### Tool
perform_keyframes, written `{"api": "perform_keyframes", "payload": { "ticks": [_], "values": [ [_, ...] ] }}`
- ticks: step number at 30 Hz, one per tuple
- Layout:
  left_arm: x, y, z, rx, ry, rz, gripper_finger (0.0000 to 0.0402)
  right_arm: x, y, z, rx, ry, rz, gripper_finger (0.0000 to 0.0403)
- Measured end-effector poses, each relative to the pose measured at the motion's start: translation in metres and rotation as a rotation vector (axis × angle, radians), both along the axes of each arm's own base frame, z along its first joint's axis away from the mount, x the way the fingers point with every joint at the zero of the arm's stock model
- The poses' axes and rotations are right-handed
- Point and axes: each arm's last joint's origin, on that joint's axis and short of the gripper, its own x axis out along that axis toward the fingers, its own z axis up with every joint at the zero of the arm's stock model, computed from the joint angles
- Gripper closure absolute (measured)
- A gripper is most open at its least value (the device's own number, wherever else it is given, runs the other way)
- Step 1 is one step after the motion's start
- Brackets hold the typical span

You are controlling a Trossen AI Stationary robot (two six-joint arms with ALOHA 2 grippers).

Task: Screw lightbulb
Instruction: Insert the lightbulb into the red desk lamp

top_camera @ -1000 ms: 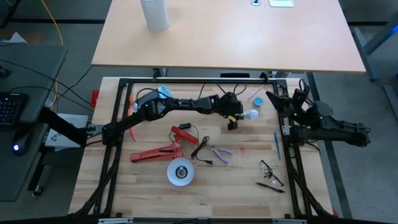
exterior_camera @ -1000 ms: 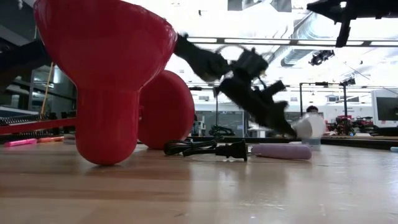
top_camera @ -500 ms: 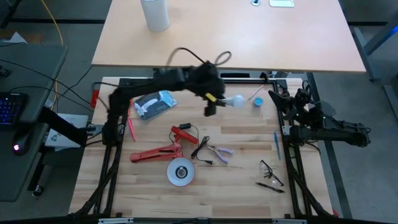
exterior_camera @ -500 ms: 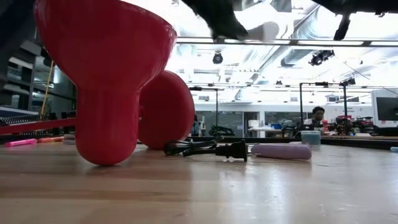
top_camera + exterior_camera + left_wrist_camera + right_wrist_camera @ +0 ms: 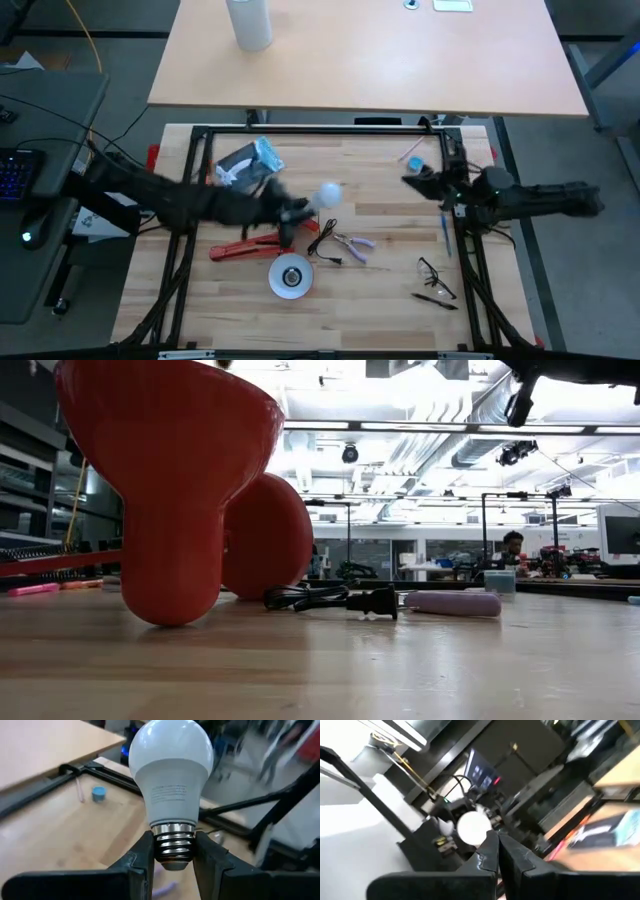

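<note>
One small white rounded lightbulb (image 5: 170, 780) with a grey threaded metal base is carried above the middle of the wooden table (image 5: 390, 300), just beyond the red lamp's silver reflector dish (image 5: 290, 276). It is judged light, smooth and fragile, best taken by the base. There the left gripper (image 5: 172, 857) is clamped. The right gripper (image 5: 498, 851), fingers together, moves above the right part of the table.

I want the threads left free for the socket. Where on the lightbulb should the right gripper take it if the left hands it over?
Probably the white body. The left gripper is clamped on the lightbulb at its grey screw base, dome pointing away from the wrist. The tapered section below the dome is the narrowest free part, so the right gripper should come side-on there. The smooth dome looks likelier to slip.
</note>
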Motion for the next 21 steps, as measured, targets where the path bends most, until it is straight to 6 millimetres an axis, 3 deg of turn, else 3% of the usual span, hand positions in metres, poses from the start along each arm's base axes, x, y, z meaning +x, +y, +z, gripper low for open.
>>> {"api": "perform_keyframes", "payload": {
  "ticks": [4, 8, 14, 21],
  "values": [
    [-0.030, -0.028, -0.038, -0.047, -0.068, 0.039, 0.0318, 0.026, 0.026, -0.007, 0.055, 0.093, 0.018, 0.0402],
    [-0.048, -0.047, -0.067, -0.062, -0.076, 0.002, 0.0318, 0.060, 0.066, -0.007, 0.071, 0.214, 0.016, 0.0403],
    [-0.065, -0.068, -0.079, -0.094, -0.129, -0.098, 0.0318, 0.117, 0.119, -0.010, 0.089, 0.323, 0.061, 0.0403],
    [-0.074, -0.079, -0.096, -0.134, -0.143, -0.090, 0.0318, 0.171, 0.145, -0.029, 0.063, 0.408, 0.101, 0.0403]
  ]
}}
